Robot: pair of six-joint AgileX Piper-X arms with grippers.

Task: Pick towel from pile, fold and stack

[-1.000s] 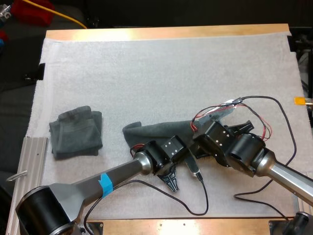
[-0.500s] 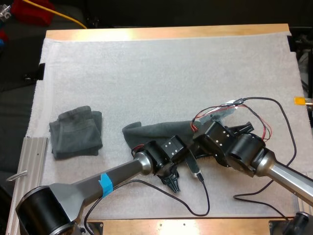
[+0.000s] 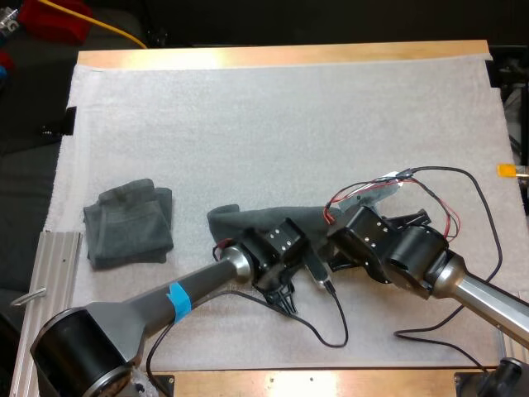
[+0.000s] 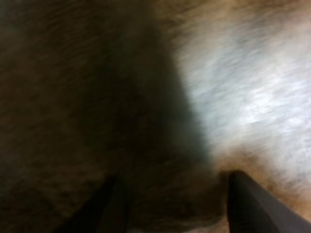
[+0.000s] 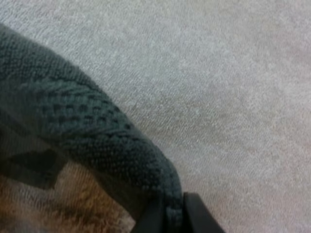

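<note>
towel (image 3: 264, 222) long axis runs left-right on mat (image 3: 289, 124). right gripper (image 5: 170, 211) clamps its right end. left gripper (image 4: 172, 182) fingers apart, empty.

wooden table (image 3: 281, 56) carries a white mat (image 3: 281, 124) over nearly all of its top; bare wood shows along the far and near edges. ribbed metal rail (image 3: 51, 273) lies beside the mat's left edge. beyond the far side: dark space, red item (image 3: 54, 18), yellow cable (image 3: 116, 31). small orange mark (image 3: 506, 171) at far right. lighting even.

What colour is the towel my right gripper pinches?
Dark grey-green towel, best in right wrist view.
</note>
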